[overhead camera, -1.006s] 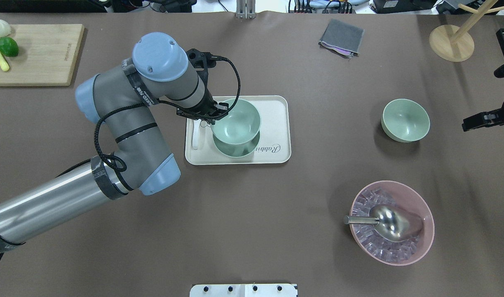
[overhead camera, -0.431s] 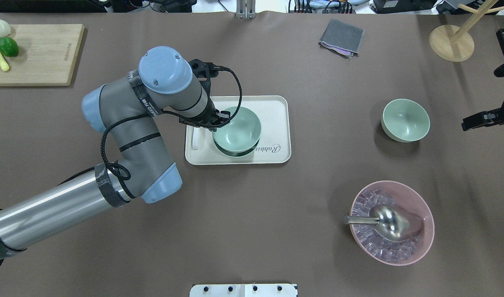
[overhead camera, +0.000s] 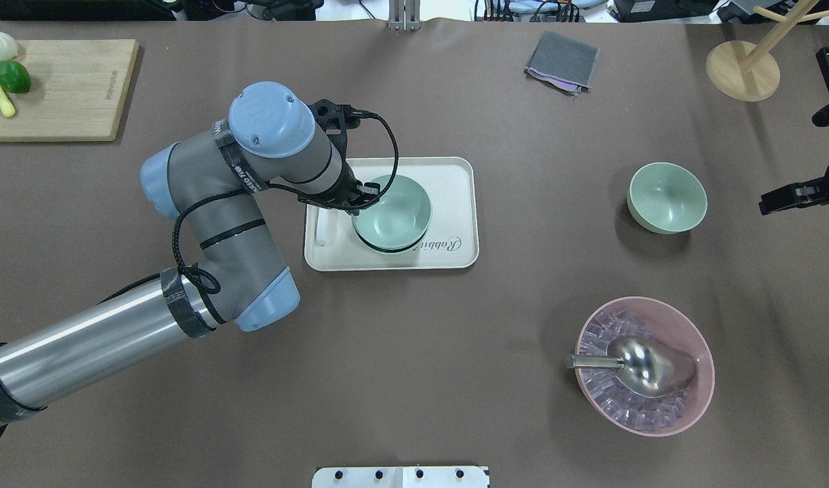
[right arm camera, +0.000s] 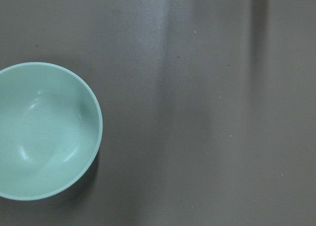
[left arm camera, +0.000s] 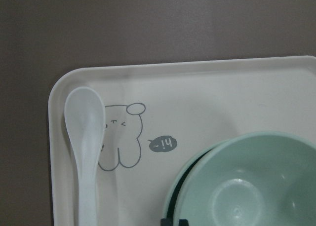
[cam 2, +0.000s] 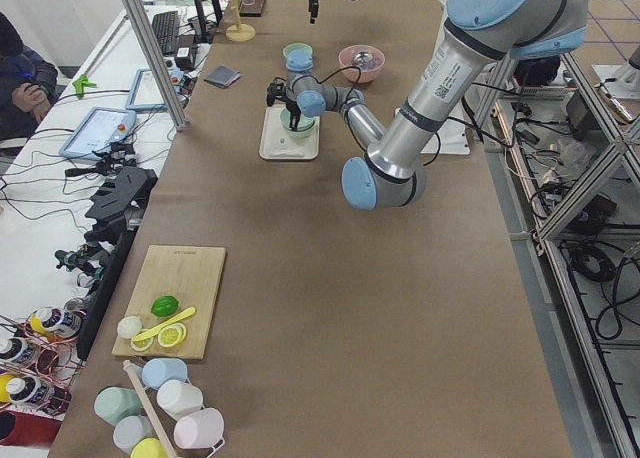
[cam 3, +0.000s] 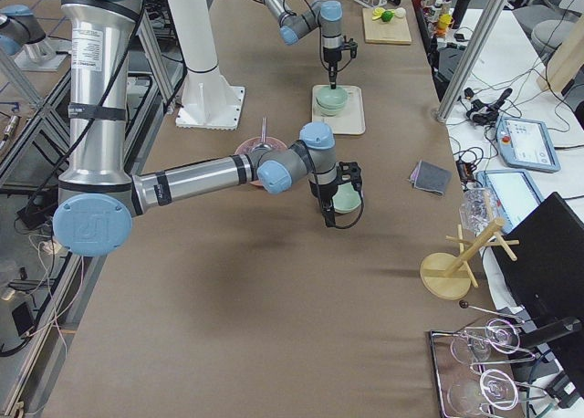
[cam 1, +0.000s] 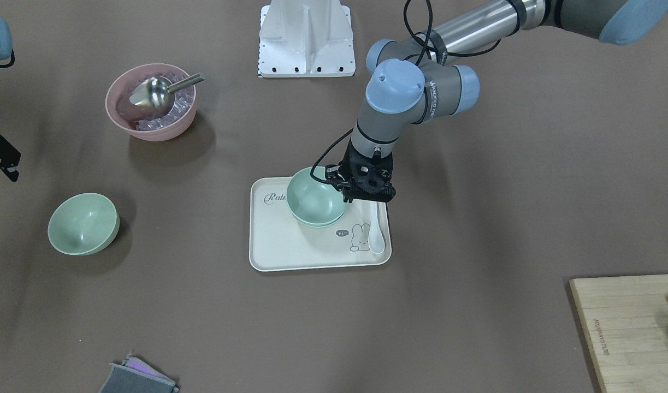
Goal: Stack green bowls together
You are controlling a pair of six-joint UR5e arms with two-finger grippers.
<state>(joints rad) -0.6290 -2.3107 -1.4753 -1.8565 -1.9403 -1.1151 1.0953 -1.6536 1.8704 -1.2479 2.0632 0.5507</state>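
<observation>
Two green bowls are on the cream tray, one nested in the other, whose rim shows just beneath. My left gripper is shut on the upper bowl's rim on the side toward the white spoon. The left wrist view shows this bowl with fingertips at its edge. The third green bowl stands alone on the table at the right, also in the right wrist view. My right gripper hovers right of it, not touching; it is open.
A pink bowl with ice cubes and a metal scoop is at the front right. A cutting board with lime and lemon lies far left. A grey cloth and a wooden stand are at the back.
My left gripper has lowered the held green bowl from above the tray bowl down into it. The right arm and the lone bowl have not moved.
</observation>
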